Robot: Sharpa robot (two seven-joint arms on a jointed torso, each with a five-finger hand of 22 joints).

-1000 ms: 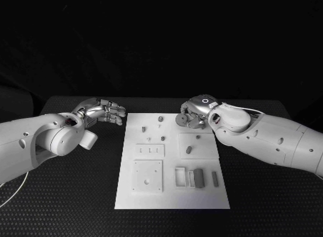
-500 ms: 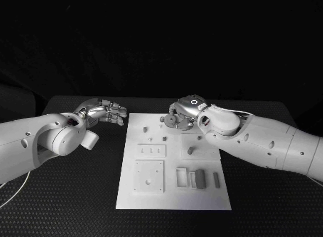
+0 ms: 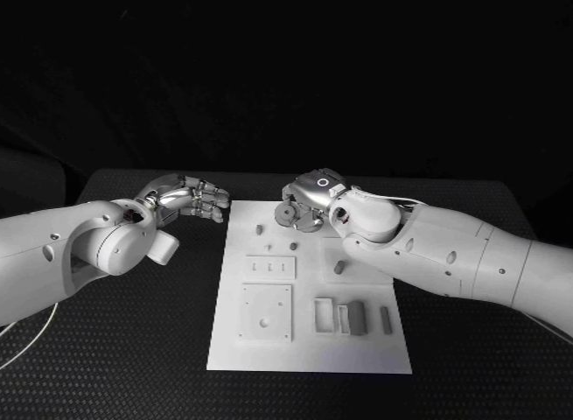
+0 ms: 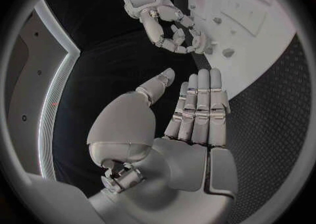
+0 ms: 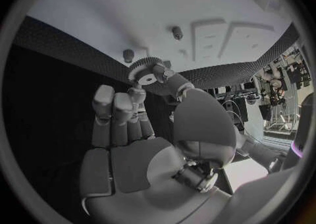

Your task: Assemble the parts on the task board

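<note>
Black matting surrounds the task board (image 3: 308,346). Above its far end my right hand (image 3: 306,204) pinches a small gear (image 5: 145,70); I should lower it squarely onto a peg (image 5: 128,55). Left hand (image 3: 185,198) idles, fingers together, empty.

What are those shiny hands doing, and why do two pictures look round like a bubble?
They belong to a robot with two white arms. One picture comes from a camera on its head, looking down at a black table. The round ones come from cameras at its wrists, behind each hand. On the table lies a white task board with small grey parts on it. The right hand pinches a little toothed gear above the board's far end. The left hand holds nothing, beside the board.
</note>
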